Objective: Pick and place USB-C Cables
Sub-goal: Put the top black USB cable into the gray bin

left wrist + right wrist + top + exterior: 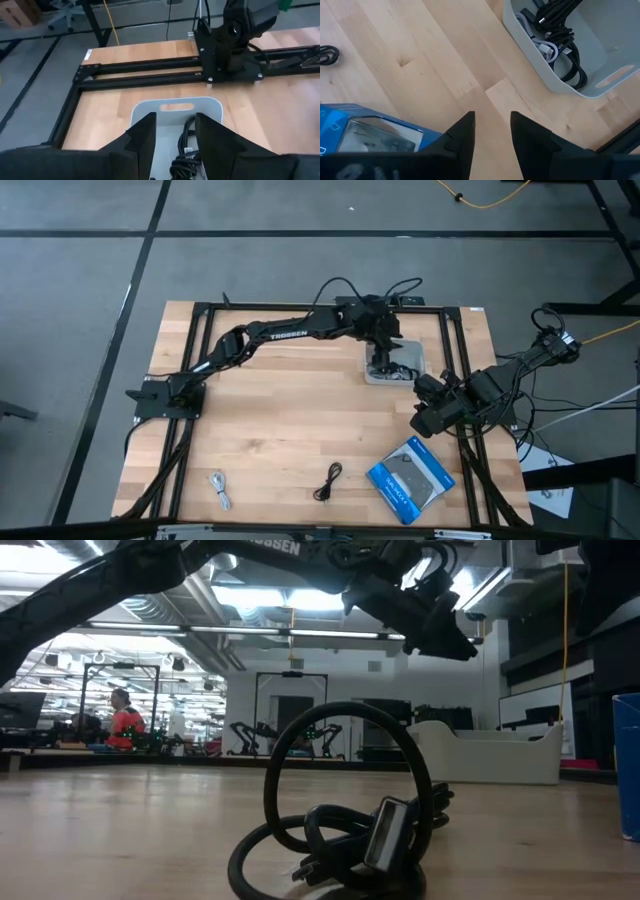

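Observation:
A small grey tray (pixel 372 377) sits at the far right of the table, with black cables (pixel 565 35) and a pale piece coiled inside. My left gripper (pixel 380 352) hangs open and empty well above the tray; between its fingers (pixel 175 142) a black cable (pixel 186 160) lies on the tray floor. It also shows high in the low view (pixel 450 640). My right gripper (pixel 420 423) is open and empty over bare wood between the tray and the box. A black coiled cable (pixel 328 480) and a whitish-grey cable (pixel 220 488) lie loose near the front edge.
A blue-and-black box (pixel 410 478) lies flat at the front right, close to my right gripper, and shows in the right wrist view (pixel 365 135). Black frame rails (pixel 300 308) run along the table's far and side edges. Bare wood lies at the middle and left.

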Controlling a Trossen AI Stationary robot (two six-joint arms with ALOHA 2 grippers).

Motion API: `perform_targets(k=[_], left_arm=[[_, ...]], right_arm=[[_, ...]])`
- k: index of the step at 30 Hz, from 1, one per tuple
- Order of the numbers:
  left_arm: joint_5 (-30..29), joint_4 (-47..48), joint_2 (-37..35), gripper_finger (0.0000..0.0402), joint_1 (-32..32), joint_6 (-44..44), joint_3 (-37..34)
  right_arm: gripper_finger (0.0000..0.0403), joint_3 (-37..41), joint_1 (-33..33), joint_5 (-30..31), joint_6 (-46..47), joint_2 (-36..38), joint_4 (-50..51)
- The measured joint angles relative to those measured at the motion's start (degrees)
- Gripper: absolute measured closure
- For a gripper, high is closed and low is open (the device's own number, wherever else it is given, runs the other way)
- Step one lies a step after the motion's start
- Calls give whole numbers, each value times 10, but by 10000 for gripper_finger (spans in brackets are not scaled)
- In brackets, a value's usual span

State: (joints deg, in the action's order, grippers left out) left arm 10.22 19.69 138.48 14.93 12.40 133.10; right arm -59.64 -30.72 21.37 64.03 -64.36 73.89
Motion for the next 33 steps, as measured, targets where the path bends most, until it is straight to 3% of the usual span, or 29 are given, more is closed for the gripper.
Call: perform_targets(k=[2,6,12,17,28,33], left_arm=[[-21,9,-1,272,-3,-3,0],[-120,26,-4,274,3,-26,0],[-149,83,-1,275,55,-117,0],[-211,119,-1,275,87,-125,0],[-157,91,65,275,85,-154,-1],[-92,36,65,275,69,-154,-1]], right_arm=[[274,0,0,0,-1,0,0],[274,0,0,0,-2,0,1],[274,0,0,4,-2,0,2],[274,0,0,21,-3,0,3],[274,0,0,22,-31,0,2],[274,0,0,23,-31,0,2]])
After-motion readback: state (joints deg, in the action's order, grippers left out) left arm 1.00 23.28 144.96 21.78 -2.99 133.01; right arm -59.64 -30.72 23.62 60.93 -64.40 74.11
